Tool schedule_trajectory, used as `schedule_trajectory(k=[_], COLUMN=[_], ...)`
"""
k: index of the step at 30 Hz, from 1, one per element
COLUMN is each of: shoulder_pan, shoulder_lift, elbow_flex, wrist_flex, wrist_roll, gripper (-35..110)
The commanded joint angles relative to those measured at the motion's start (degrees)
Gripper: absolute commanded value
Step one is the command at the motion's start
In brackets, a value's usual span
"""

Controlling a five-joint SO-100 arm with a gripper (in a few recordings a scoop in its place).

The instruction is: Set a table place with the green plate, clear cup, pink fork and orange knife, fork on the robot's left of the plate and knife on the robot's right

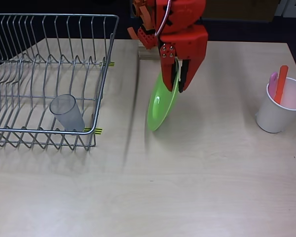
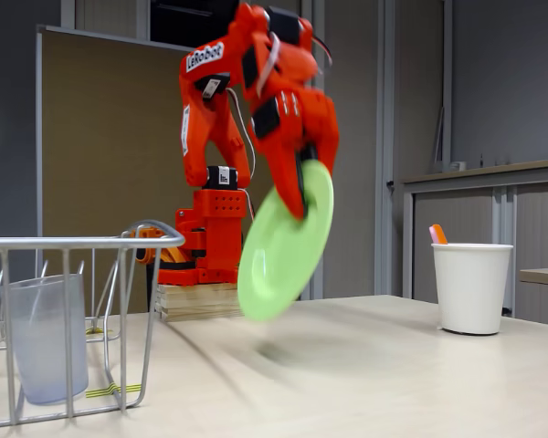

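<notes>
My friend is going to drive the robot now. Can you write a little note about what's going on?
Gripper: shut on the green plate, held tilted in the air above the table.
Clear cup: in the wire dish rack.
Pink fork and orange knife: standing in the white cup.
Done: plate picked up.
Left: set plate down, then place cup, fork and knife.

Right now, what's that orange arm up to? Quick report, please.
Gripper shut on the green plate, held tilted above the table. Clear cup in the wire rack. Fork and knife in the white cup. Nothing below the plate.
</notes>
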Motion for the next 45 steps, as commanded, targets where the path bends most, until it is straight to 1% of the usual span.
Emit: schedule_trajectory(k=[1, 9, 13, 15, 19, 25, 29, 40, 45], shoulder_pan=[-2.7, -5.3, -8.0, -9.3, -11.7, -14.2, -14.7, -14.8, -14.3], shoulder_lift=[-6.6, -22.5, -27.9, -29.9, -32.3, -34.5, -35.2, -35.2, -34.7], elbow_flex=[1.1, -0.6, -2.1, -2.9, -1.9, 0.7, 1.2, 1.7, 1.1], wrist_flex=[-7.6, -21.6, -23.1, -23.6, -27.8, -34.5, -35.9, -36.1, -35.9], wrist_roll=[5.4, 12.6, 17.5, 19.3, 24.3, 28.4, 29.2, 29.9, 28.2], gripper=[0, 0, 1, 5, 18, 21, 26, 46, 52])
